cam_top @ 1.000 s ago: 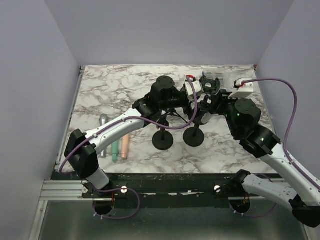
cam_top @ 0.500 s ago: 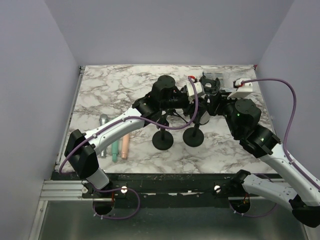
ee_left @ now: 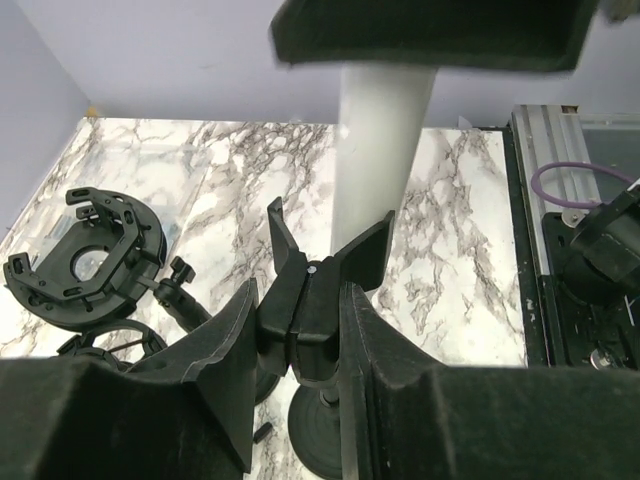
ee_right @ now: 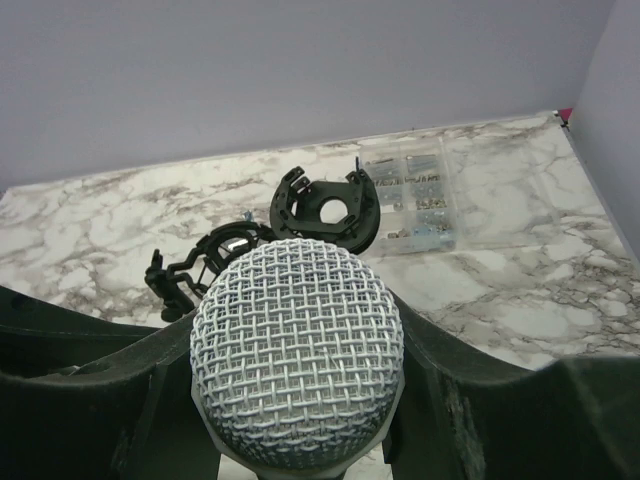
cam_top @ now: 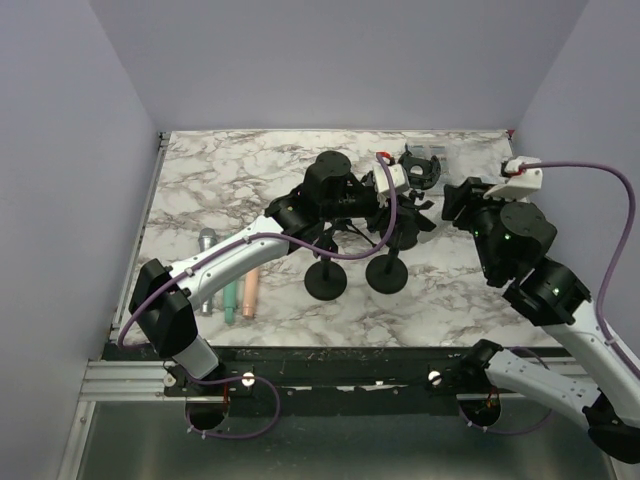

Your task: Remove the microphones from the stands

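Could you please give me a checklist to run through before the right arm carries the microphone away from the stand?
1. Right gripper has the microphone: ok, its fingers flank the body below the mesh head.
2. Left gripper braces the stand's clip: ok, shut on it.
3. Microphone clear of the clip: cannot tell; a pale cylinder stands right behind the prongs.
4. Ring mounts and parts box out of the way: ok, they lie farther back on the table.
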Robot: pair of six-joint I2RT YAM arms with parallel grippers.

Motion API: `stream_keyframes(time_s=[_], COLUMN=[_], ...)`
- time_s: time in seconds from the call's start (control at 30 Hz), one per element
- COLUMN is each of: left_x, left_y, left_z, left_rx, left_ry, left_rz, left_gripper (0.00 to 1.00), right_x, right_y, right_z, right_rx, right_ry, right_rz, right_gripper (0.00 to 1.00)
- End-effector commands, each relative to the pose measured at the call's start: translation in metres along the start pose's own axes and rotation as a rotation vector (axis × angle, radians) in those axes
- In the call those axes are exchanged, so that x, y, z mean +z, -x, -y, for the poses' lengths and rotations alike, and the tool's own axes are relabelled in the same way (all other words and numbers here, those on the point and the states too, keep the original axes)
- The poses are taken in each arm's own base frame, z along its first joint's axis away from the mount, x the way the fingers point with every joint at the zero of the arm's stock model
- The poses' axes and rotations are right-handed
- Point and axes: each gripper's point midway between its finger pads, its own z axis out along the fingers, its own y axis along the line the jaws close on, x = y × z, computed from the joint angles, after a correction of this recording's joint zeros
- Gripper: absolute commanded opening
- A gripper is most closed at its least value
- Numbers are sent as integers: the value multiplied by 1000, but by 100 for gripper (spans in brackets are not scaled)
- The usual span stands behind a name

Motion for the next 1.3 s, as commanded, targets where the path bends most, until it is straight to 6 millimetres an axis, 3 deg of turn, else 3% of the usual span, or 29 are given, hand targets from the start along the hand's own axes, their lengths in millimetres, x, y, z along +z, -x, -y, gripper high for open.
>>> stream_keyframes(time_s=[0.0, 0.1, 0.27, 0.43, 0.63, 0.83, 1.03, 1.17, 1.27], left_x=[-5, -6, -9, -12, -15, -26, -51, -74, -86], left_y=[-26, -25, -16, -4, 17, 28, 48, 58, 67], left_z=[1, -1, -2, 4, 6, 2, 3, 13, 29], left_rx=[-52, -71, -123, -214, -331, -381, -336, -309, -328], left_ry=[12, 25, 47, 53, 63, 128, 182, 201, 158], left_rz=[-82, -92, -101, -81, -64, -83, -60, -29, 22], left_gripper=[0, 0, 41, 75, 95, 97, 97, 97, 96], right_x=[-20, -26, -33, -35, -31, -32, -41, -54, -68], right_y=[22, 19, 20, 19, 10, 10, 19, 24, 30], right_z=[25, 33, 40, 39, 34, 31, 18, -2, -27], right_rx=[36, 38, 32, 29, 6, 9, -2, 17, 63], right_ry=[-65, -79, -74, -56, -41, -17, 82, 234, 389], right_rz=[46, 45, 58, 59, 36, 31, 24, 26, 11], right_gripper=[22, 22, 23, 23, 24, 24, 24, 28, 29])
